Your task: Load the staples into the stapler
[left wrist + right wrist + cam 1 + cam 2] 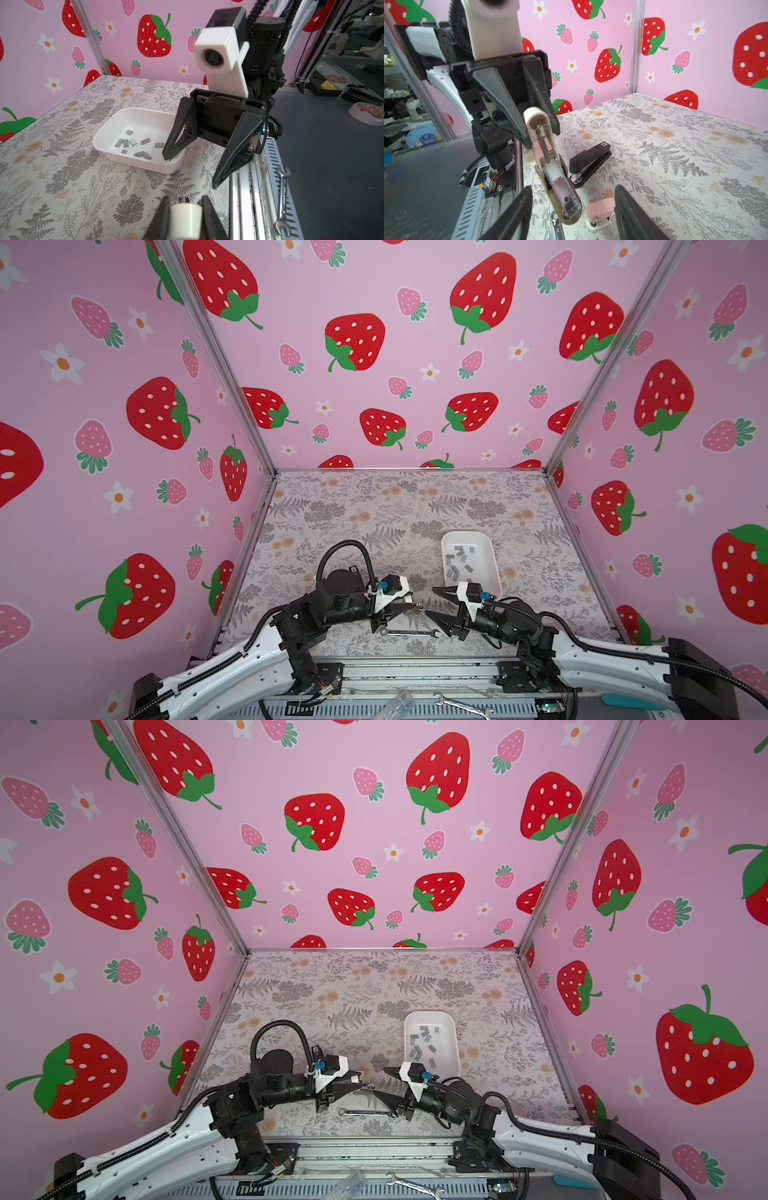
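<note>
Stapler (556,178), cream and hinged open, is pinched at one end by the left gripper (542,137), above the table (374,506). Just beside it the right gripper (430,601) is seen spread and empty. The staples (459,560) are scattered in the white tray (465,534) farther right.

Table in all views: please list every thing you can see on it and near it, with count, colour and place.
tray: 1, white, on the table, right half
staples: about ten, grey, loose in the tray
cream stapler: 1, cream, opened, held up by the left gripper
black stapler: 1, black, closed, lying on the table
pink stapler: 1, pink, small, on the table
wrenches: 2, silver, one near the table's front edge, another off the table by the front rail
table: 1, grey and beige floral print
left gripper: 1, black, shut on the cream stapler
right gripper: 1, black, open, empty
</note>
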Motion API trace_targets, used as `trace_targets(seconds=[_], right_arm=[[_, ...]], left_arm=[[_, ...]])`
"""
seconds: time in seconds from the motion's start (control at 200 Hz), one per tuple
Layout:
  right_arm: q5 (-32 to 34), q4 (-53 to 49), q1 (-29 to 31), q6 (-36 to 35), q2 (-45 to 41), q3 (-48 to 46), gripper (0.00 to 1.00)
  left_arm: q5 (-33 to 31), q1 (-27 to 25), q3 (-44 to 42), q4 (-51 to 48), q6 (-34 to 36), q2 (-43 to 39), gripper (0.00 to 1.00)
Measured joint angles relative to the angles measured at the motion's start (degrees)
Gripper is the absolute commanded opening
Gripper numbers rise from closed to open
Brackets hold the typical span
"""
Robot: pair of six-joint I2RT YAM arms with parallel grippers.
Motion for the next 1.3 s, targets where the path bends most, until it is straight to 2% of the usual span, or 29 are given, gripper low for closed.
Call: trace_targets(seconds=[0.17, 0.54, 0.705, 0.81, 0.895, 0.98, 1.116, 1.251, 1.296], right_arm=[[-3.6, -0.1, 0.0, -2.6, 5.7, 2.5, 0.67], [-10.7, 1.3, 0.0, -4.5, 15.5, 8.5, 0.53], [-12.4, 1.7, 0.0, -4.6, 16.7, 8.8, 0.52], [-13.6, 2.1, 0.0, -4.6, 17.0, 8.9, 0.41], [-14.2, 2.4, 0.0, -4.8, 17.0, 8.9, 0.36], [-14.8, 2.4, 0.0, -4.8, 17.0, 8.9, 0.36], [-15.7, 2.6, 0.0, -4.8, 17.0, 8.9, 0.42], [-16.5, 2.9, 0.0, -4.8, 17.6, 8.9, 0.41], [-16.7, 2.9, 0.0, -4.8, 18.0, 9.0, 0.38]], left_arm=[[1.1, 0.0, 0.1, -1.0, 0.2, -0.4, 0.00], [3.6, 0.0, 0.1, -1.0, 1.2, -0.2, 0.00], [4.6, 0.0, 0.1, -1.0, 1.7, 0.0, 0.00], [5.6, 0.0, 0.1, -0.9, 1.9, 0.3, 0.00], [6.0, 0.0, 0.1, -0.9, 2.3, 0.3, 0.00], [6.5, 0.0, 0.1, -0.9, 2.8, 0.3, 0.00], [7.1, 0.0, 0.1, -0.7, 3.1, 0.3, 0.00], [8.0, 0.0, 0.1, -0.3, 3.2, 0.2, 0.00], [8.2, 0.0, 0.1, -0.1, 3.2, 0.2, 0.00]])
